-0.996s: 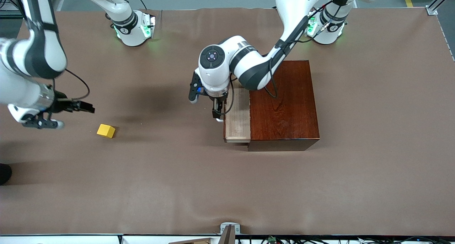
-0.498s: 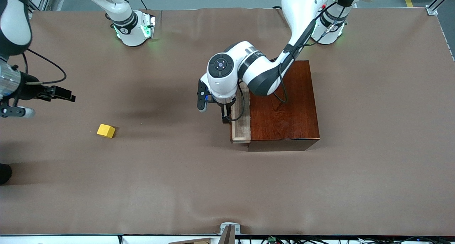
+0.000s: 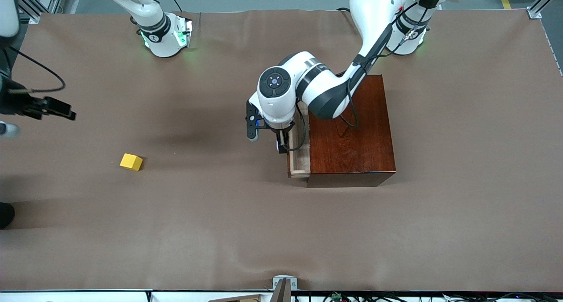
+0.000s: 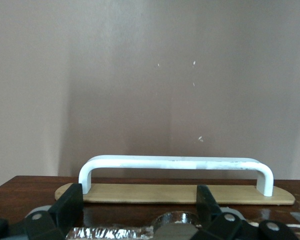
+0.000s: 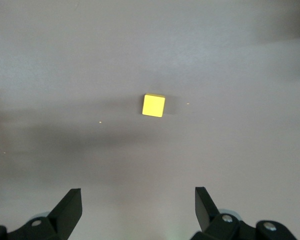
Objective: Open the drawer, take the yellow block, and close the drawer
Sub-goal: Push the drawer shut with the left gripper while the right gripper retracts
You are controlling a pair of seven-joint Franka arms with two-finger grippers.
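Observation:
The drawer sticks out of the mahogany box by a narrow strip of pale wood, on the side toward the right arm's end of the table. My left gripper is at the drawer's dark front. It stands open, and the white bar handle lies just past its fingertips. The yellow block lies alone on the brown table, well away from the box toward the right arm's end. My right gripper hangs open and empty high over the table edge, with the yellow block below it.
The left arm's elbow hangs over the box's top. Both robot bases stand along the table's back edge. A metal bracket sits at the table's front edge, and a dark object pokes in at the right arm's end.
The drawer has slid most of the way into the box with my left gripper moving along at its front. My right arm has drawn back up and away from the yellow block.

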